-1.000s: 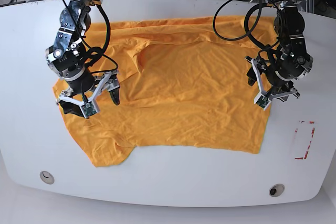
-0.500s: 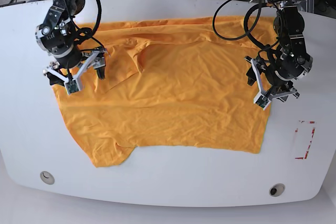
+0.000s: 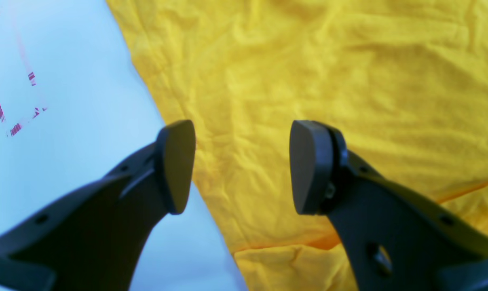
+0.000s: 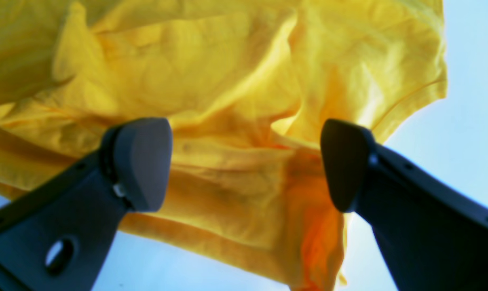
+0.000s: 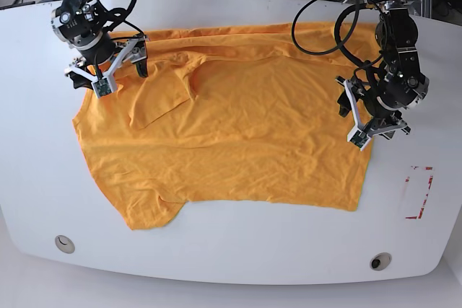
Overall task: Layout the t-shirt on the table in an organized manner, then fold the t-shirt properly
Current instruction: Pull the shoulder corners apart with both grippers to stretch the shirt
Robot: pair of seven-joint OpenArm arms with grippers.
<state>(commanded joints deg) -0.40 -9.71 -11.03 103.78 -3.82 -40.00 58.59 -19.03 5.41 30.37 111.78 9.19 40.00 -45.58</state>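
You see no words or brand names anywhere; the side of the orange-yellow t-shirt (image 5: 231, 135) that faces up is plain. The only marks are the broken red lines of a rectangle (image 5: 419, 192) on the white table (image 5: 238, 250), off to the side of the t-shirt near your left gripper.

The t-shirt lies spread out and wrinkly in the middle of the table. One sleeve pokes out at its front corner, close to a round hole (image 5: 64, 243) in the table. A second round hole (image 5: 380, 260) sits near the front edge, past the t-shirt's other front corner. A loose flap is folded over near the far corner by your right gripper.

Your left gripper (image 5: 364, 117) hangs at the t-shirt's side edge. Its jaws are wide apart and hold nothing. In the left wrist view, one fingertip (image 3: 177, 163) is over the t-shirt's edge and the bare table, and the other is over the cloth.

Your right gripper (image 5: 115, 70) is over the far corner of the t-shirt. Its jaws are wide apart too and hold nothing. The right wrist view is blurry, so you can't tell if the fingertips (image 4: 140, 161) touch the bunched cloth. The arms are cut off at the top of the base view.
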